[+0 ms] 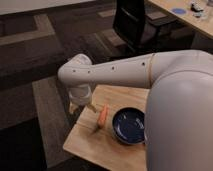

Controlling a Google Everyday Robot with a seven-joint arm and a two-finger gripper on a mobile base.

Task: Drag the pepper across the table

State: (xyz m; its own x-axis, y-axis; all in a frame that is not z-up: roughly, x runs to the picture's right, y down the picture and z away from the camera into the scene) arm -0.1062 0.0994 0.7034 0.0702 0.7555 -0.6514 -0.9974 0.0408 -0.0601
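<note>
The pepper (102, 116) is small, slim and orange-red, and lies on the light wooden table (95, 142) just left of the dark blue bowl (130, 126). My gripper (82, 107) hangs from the white arm over the table's far left corner, a short way left of the pepper and apart from it. Its two fingers stand apart with nothing between them. My arm's large white body hides the right part of the table.
A black office chair (132, 22) stands behind the table. A pale desk (185, 12) with blue items is at the top right. Dark patterned carpet (35, 75) lies to the left and beyond the table's edge.
</note>
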